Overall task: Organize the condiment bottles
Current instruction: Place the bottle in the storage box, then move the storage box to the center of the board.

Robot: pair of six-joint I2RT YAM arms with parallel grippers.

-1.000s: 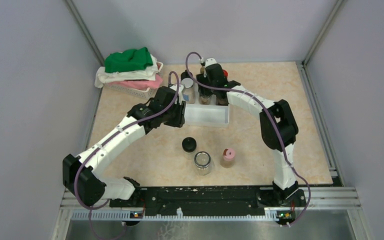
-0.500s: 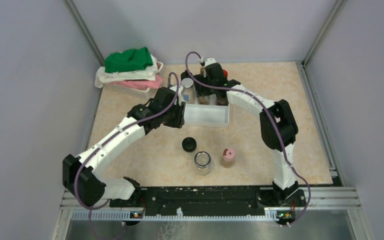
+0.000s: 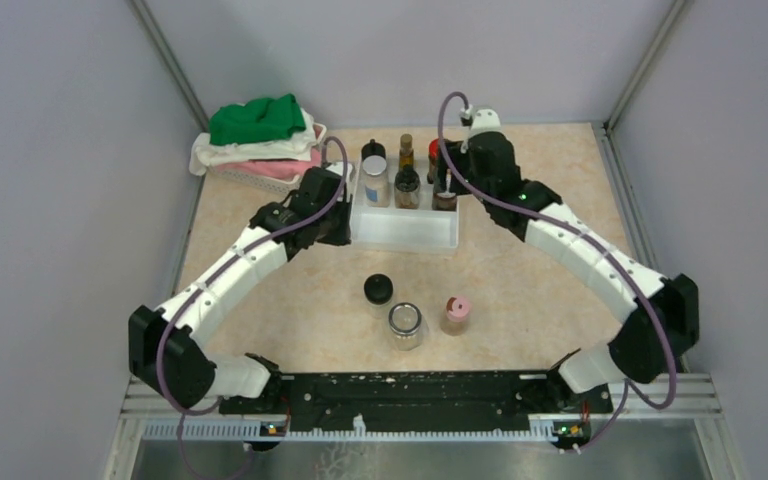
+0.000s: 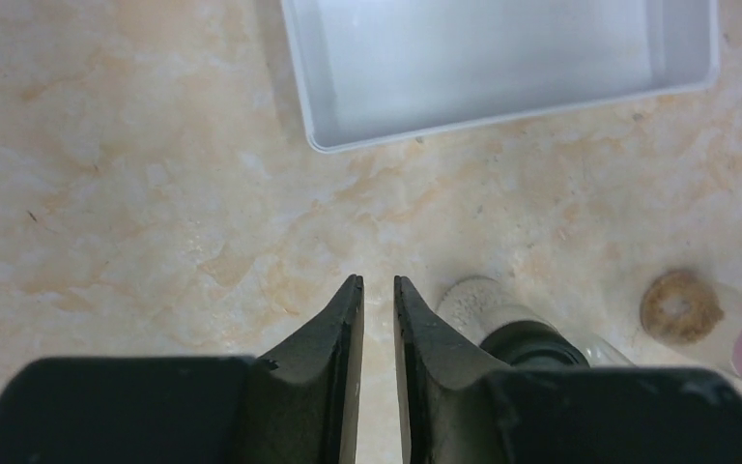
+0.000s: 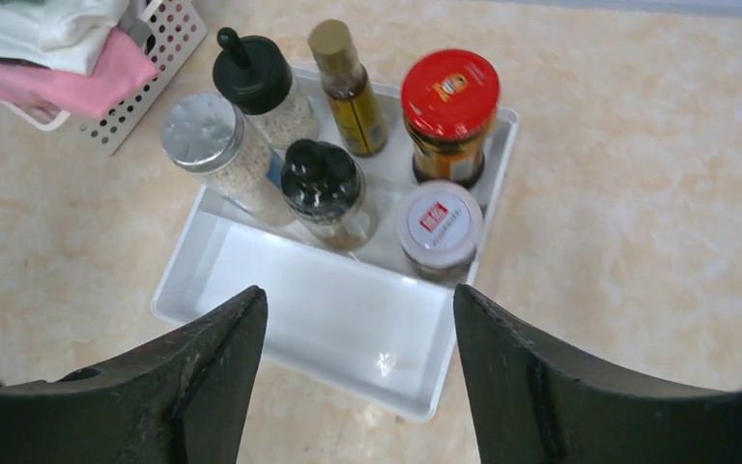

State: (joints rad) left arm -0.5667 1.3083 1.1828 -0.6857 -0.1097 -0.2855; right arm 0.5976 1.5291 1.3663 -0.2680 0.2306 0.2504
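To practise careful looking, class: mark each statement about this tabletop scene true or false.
1. Six condiment bottles stand in the white tray. True.
2. The red-capped jar stands outside the tray. False: it is in the tray's back row.
3. The right gripper is open and empty. True.
4. The left gripper grips the pink-capped bottle. False: it is shut on nothing; that bottle stands free on the table.

Print on red cap [image 5: 450,94], white-red cap [image 5: 440,219] — illegible

White arms [image 3: 248,256], black joints [image 3: 172,366], purple cables [image 3: 441,125]
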